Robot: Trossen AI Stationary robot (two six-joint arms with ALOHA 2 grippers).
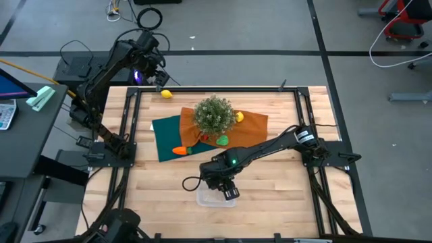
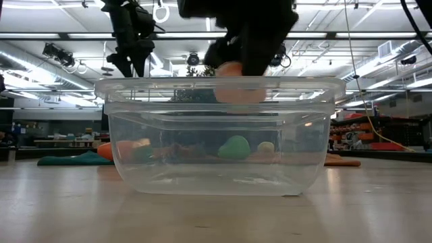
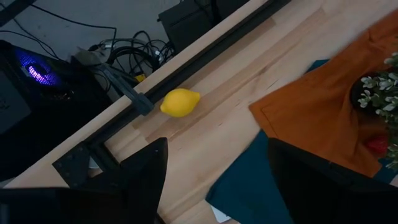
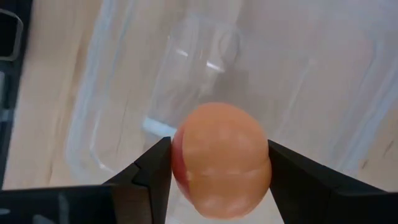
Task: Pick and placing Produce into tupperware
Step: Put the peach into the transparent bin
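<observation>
My right gripper (image 1: pixel 228 189) hangs over the clear tupperware (image 1: pixel 216 198) near the table's near edge, shut on the peach-coloured fruit (image 4: pixel 221 158), which sits at the box's rim height in the low view (image 2: pixel 233 81). My left gripper (image 3: pixel 214 168) is open, raised above the table's far-left corner, near one yellow lemon (image 3: pixel 180 102) lying by the far edge (image 1: pixel 165 94). The second lemon (image 1: pixel 239 117), the green piece (image 1: pixel 222 140) and the orange carrot (image 1: pixel 181 150) lie on the cloths around the plant. My right gripper pinches the peach-coloured fruit between its two fingers, one finger (image 4: pixel 152 168) on each opposite side (image 4: pixel 183 155). The fingers come from above, pointing down. The fruit is lifted clear, over the tupperware's open top (image 4: pixel 205 62).
A bushy green plant (image 1: pixel 214 115) stands mid-table on an orange cloth (image 1: pixel 253 125) and a teal cloth (image 1: pixel 169 135). Black frame rails (image 1: pixel 216 88) run along the table's edges. Bare wood lies left and right of the tupperware.
</observation>
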